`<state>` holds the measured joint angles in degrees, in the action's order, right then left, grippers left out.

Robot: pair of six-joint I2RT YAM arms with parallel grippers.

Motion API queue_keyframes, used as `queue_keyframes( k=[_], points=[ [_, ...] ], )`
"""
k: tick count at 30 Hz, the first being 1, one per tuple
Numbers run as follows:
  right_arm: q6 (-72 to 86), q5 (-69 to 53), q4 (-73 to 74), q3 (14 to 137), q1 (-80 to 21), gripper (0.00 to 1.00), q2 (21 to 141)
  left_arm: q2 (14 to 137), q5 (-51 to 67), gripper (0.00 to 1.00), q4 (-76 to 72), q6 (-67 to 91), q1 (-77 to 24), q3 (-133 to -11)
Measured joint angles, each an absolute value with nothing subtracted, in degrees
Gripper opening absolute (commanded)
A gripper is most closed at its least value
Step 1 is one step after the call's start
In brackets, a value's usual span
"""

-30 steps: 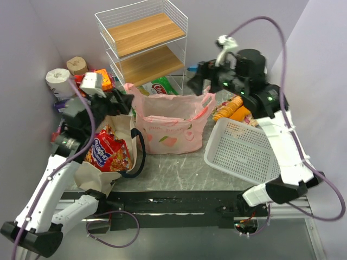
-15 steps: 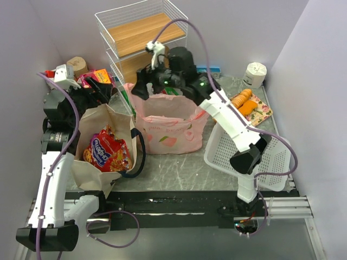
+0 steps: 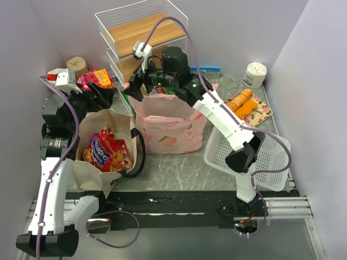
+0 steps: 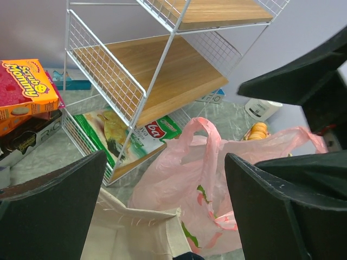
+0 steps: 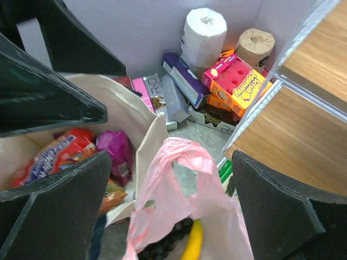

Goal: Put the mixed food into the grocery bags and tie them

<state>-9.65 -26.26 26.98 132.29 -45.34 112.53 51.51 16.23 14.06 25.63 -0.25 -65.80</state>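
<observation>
The right gripper (image 5: 172, 157) has swung over the pink bag (image 3: 171, 127), wide open and empty like the left gripper (image 4: 165, 157); its soft, floppy handles (image 4: 209, 141) look best to pinch.

**Crossing over, pulling back**

The right gripper (image 3: 142, 89) has swung across from the far right side. It now hangs open with the handle of the pink bag (image 3: 171, 130) just below it. The left gripper (image 3: 101, 97) has drawn up and back, leaving the tote (image 3: 87, 168) beneath it.
</observation>
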Motion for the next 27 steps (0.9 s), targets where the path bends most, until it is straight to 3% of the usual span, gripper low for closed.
queue_keyframes(
  k=[7,10,13,15,16,17,27],
  points=[
    [-15.33,-29.32,28.36,132.44,-45.34,0.95,116.71,51.46,15.97,0.96,14.48,24.58,-0.25,-65.80],
    [-16.95,-29.69,28.80,132.55,-45.34,0.88,118.41,51.46,15.99,0.96,14.48,24.34,-0.25,-65.80],
    [-18.26,-29.65,29.23,132.77,-45.34,0.57,119.63,51.46,16.25,0.96,14.48,23.83,-0.25,-65.80],
    [-18.57,-29.67,29.21,132.81,-45.19,0.46,120.01,51.37,17.12,0.96,14.41,23.24,-0.23,-65.78],
    [-18.46,-29.67,29.23,132.81,-45.12,0.20,120.09,51.24,17.98,0.96,14.31,22.96,-0.23,-65.67],
    [-18.55,-29.67,29.23,132.81,-45.12,0.02,120.11,51.07,18.63,0.96,14.13,22.68,-0.25,-65.41],
    [-13.69,-30.68,26.00,121.64,-42.92,0.00,112.29,50.00,35.20,0.96,9.32,21.26,-0.25,-61.93]
  ],
)
